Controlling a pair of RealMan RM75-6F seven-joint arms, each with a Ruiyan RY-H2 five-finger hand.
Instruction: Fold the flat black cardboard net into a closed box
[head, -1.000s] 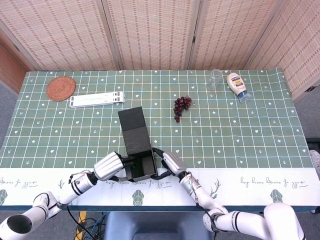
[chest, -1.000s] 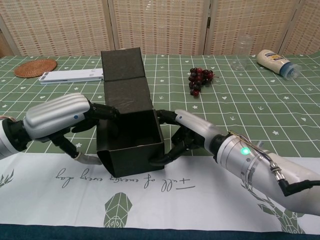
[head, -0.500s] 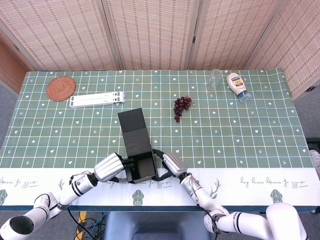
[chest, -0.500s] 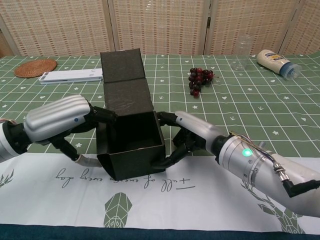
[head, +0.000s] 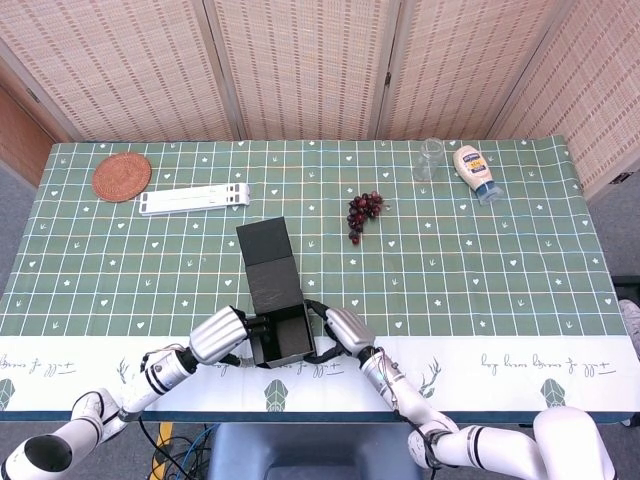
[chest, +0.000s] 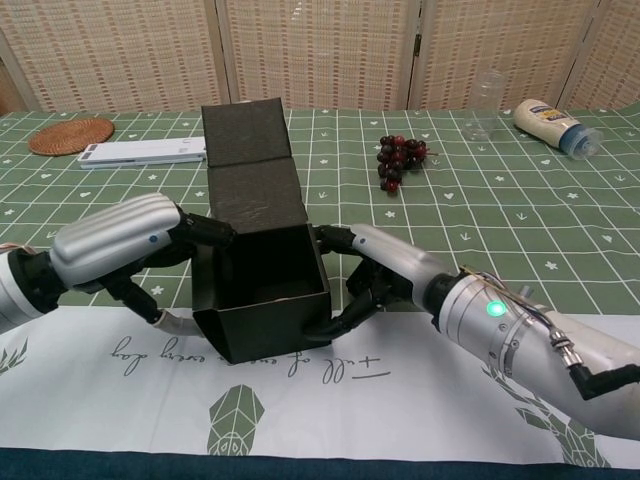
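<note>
The black cardboard box (chest: 262, 290) (head: 281, 335) stands near the table's front edge, its tray part formed and open on top. Its lid panels (chest: 248, 165) (head: 269, 262) lie back flat toward the far side. My left hand (chest: 118, 245) (head: 220, 335) grips the box's left wall, fingers curled over the rim. Against the right wall, my right hand (chest: 385, 265) (head: 342, 328) holds the box, with fingers wrapped round its lower front corner. The box's underside and the fingertips inside it are hidden.
A bunch of dark grapes (head: 363, 212) lies behind the box to the right. Further back are a clear glass (head: 430, 158) and a mayonnaise bottle (head: 475, 172). A round woven coaster (head: 122, 176) and a white folding stand (head: 194, 199) sit at back left.
Both hands have drawn the box slightly nearer the front edge and kept their hold. The lid panels lie as before.
</note>
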